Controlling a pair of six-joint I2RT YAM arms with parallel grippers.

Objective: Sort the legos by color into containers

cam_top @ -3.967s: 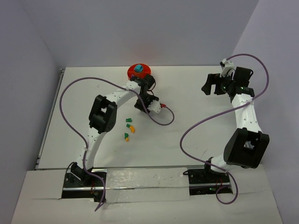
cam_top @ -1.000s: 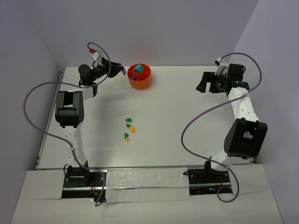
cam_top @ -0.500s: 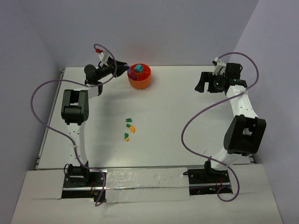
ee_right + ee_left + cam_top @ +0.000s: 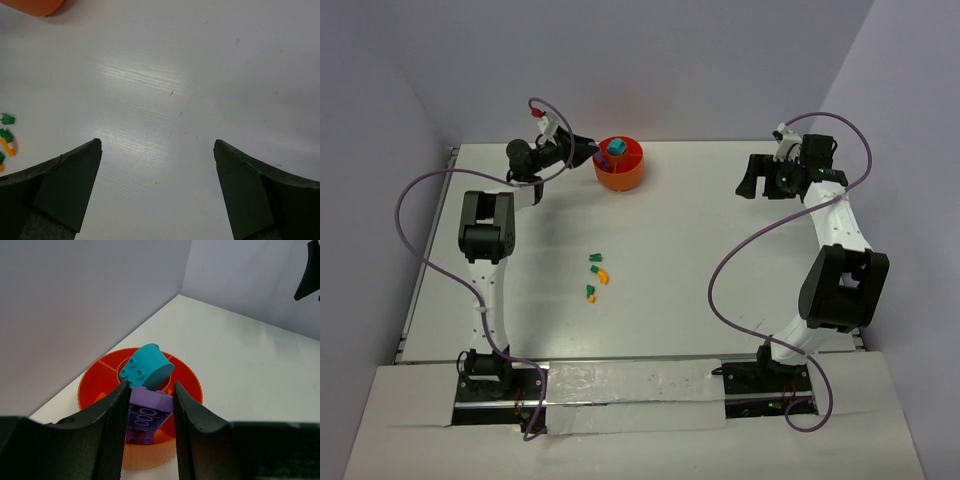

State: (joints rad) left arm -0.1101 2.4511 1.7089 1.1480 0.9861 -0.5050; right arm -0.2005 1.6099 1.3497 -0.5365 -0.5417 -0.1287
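The left gripper (image 4: pixel 149 390) clamps a purple brick (image 4: pixel 146 416) at the rim of the orange tub (image 4: pixel 189 386). A teal brick (image 4: pixel 147 367) sits on the tub's central ring. Green and orange bricks (image 4: pixel 595 276) lie well in front of the tub. The right gripper (image 4: pixel 157 150) stands wide and empty, far right of the tub.

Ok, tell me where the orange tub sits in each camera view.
Top external: the orange tub is at the far centre-left of the table.
Left wrist: the tub fills the lower centre-left, close up.
Right wrist: only a sliver of it, top left corner.
Shared landmark: the teal brick in the tub shows in top and left wrist; the loose green and orange bricks show in top and right wrist.
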